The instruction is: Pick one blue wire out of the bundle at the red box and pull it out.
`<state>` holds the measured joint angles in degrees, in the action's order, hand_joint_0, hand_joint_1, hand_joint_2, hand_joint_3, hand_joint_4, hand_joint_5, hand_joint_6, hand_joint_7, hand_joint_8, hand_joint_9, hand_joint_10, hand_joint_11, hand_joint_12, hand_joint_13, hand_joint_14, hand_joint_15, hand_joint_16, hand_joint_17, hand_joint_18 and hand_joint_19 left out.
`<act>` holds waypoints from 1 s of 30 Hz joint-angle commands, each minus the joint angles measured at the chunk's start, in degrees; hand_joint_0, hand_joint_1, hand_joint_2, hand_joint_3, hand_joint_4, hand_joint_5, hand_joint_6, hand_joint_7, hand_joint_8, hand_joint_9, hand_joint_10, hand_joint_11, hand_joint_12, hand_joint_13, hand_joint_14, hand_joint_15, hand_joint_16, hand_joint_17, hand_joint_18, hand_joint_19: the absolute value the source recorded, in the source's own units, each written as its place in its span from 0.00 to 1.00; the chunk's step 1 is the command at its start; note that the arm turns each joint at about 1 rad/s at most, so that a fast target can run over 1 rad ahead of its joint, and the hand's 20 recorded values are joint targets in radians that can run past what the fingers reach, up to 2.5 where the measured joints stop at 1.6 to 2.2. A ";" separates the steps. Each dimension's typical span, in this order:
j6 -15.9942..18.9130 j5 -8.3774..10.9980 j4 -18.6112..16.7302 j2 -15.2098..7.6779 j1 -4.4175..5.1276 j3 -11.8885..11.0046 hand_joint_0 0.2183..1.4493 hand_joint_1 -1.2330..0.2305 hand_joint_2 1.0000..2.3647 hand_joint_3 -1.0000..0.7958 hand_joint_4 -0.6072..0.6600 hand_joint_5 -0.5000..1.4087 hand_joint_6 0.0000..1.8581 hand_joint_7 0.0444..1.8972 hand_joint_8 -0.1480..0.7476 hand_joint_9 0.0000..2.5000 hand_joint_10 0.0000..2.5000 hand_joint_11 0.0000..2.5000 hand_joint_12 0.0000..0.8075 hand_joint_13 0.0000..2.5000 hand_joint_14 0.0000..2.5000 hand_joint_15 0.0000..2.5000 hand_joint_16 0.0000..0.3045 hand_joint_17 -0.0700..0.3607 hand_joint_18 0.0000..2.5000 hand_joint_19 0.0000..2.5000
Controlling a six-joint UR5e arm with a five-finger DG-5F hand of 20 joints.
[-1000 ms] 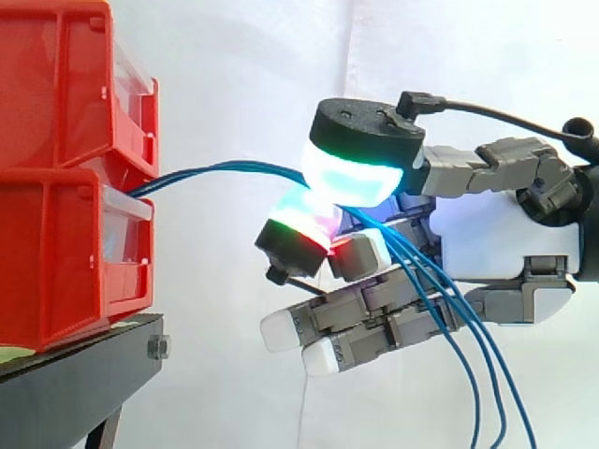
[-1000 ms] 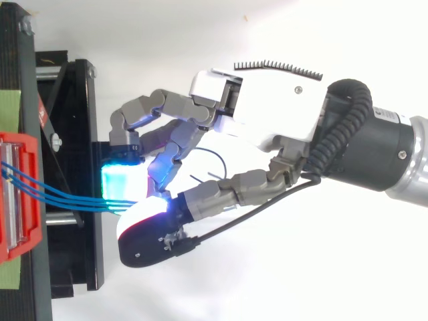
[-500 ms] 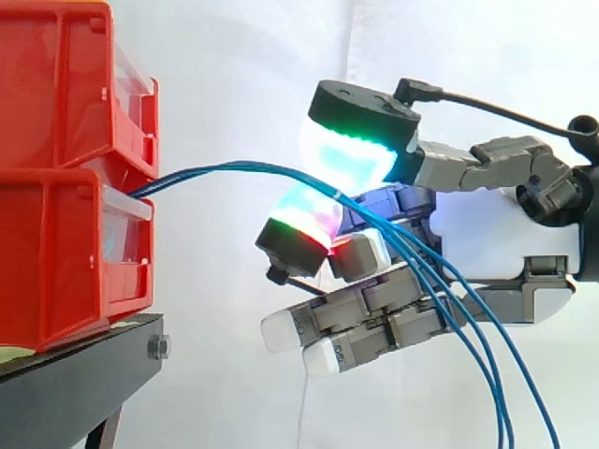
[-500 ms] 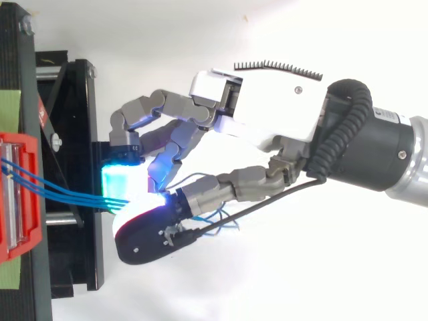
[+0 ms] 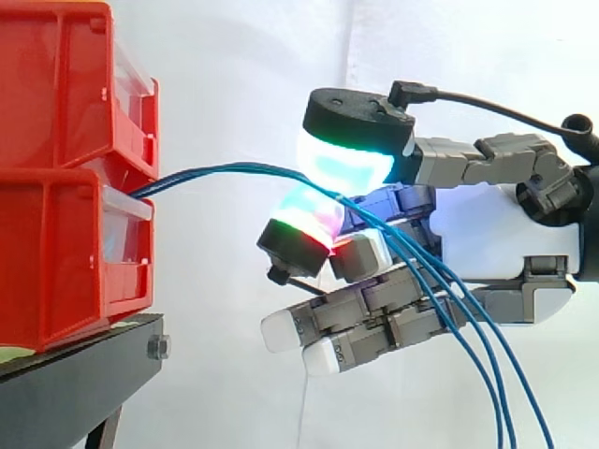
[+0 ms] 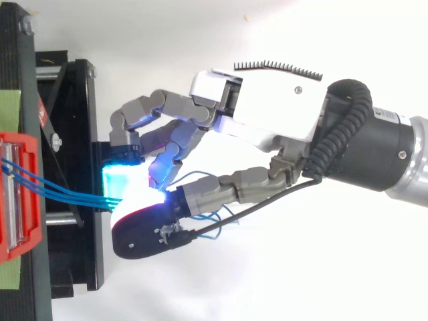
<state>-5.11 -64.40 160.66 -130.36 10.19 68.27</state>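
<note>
Blue wires point(image 5: 225, 169) thin, glossy, arcing from red box point(image 5: 56, 253) | hand point(image 5: 505, 234) curled, pinching them

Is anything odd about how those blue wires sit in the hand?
Yes: the blue wires from the red box run together between the hand's glowing pads, but past them a single wire looks separated from the bundle.
</note>
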 commanded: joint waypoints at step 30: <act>0.01 -0.02 0.00 0.01 0.00 -0.06 0.34 0.24 0.02 0.50 0.57 0.18 0.46 0.74 0.47 0.42 0.01 0.35 0.46 0.25 0.01 0.16 0.18 0.45 0.20 0.16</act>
<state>-5.11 -64.39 160.66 -130.35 10.20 68.26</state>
